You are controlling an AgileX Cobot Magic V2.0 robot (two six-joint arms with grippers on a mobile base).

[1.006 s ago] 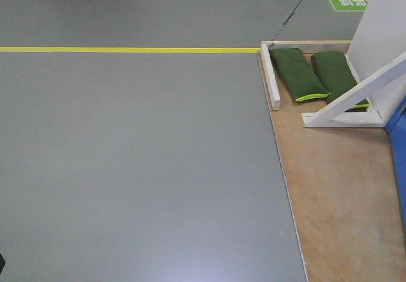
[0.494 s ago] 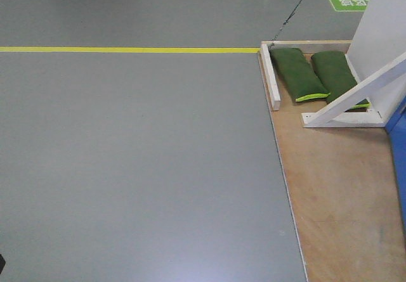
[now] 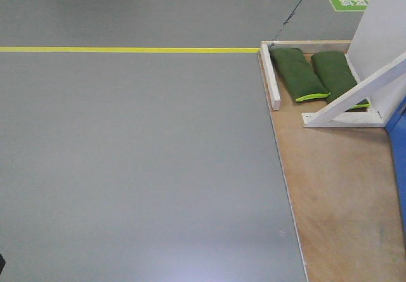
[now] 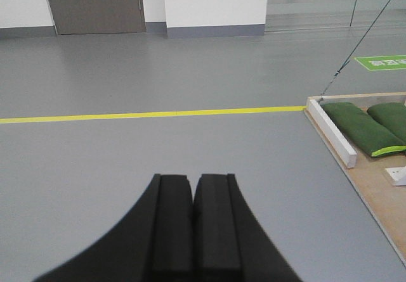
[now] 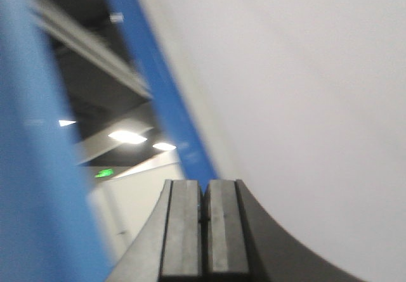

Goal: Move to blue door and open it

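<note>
Your left gripper [image 4: 193,190]: pads pressed together, nothing held, over grey floor [image 4: 127,168]. Ahead of it, a yellow line [image 4: 152,113] runs across. Ahead and to its right lies a plywood base [image 3: 336,199] carrying two green sandbags [image 3: 298,73] beside a white batten [image 4: 331,132], with a white brace [image 3: 355,95] slanting against a white panel [image 3: 387,28]. Your right gripper [image 5: 204,193]: fingers closed flush, empty, tilted upward. The blue door [image 5: 158,98] shows as a blue edge rising just above and left of its tips; blur hides whether they touch. In the front view, the door is a blue sliver at the base's right edge.
</note>
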